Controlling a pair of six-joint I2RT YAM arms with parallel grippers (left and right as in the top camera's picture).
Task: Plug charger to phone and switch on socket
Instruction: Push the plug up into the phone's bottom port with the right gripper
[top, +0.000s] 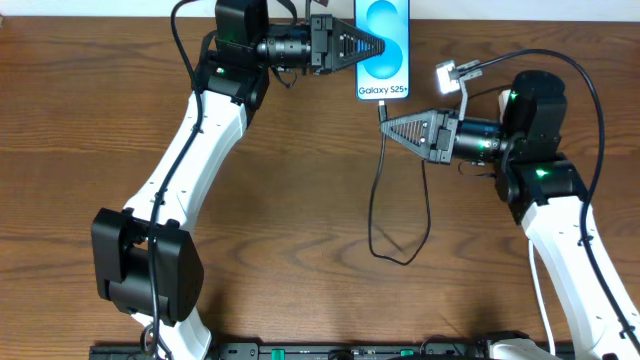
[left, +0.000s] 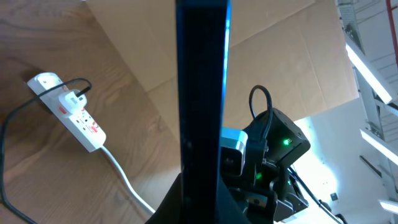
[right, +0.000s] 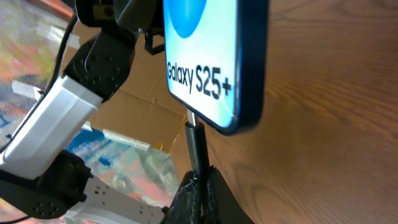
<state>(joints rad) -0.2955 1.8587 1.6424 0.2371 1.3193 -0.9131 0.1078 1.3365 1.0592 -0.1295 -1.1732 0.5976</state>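
The phone (top: 385, 75) with its light-blue "Galaxy S25+" screen is at the table's far edge. My left gripper (top: 378, 45) is shut on it from the left. In the left wrist view the phone is a dark upright bar (left: 202, 93) between my fingers (left: 202, 202). My right gripper (top: 386, 125) is shut on the charger connector (right: 198, 146), just below the phone's bottom edge (right: 211, 93). The connector's tip meets that edge; I cannot tell whether it is seated. The black cable (top: 375, 220) loops toward me. The white socket (left: 68, 112) lies flat with a white plug in it.
The socket's white cord (left: 124, 180) runs across the wood toward the table's near edge. In the overhead view the socket's end (top: 452, 76) shows just behind my right arm. A black rail (top: 350, 350) lines the table's near edge.
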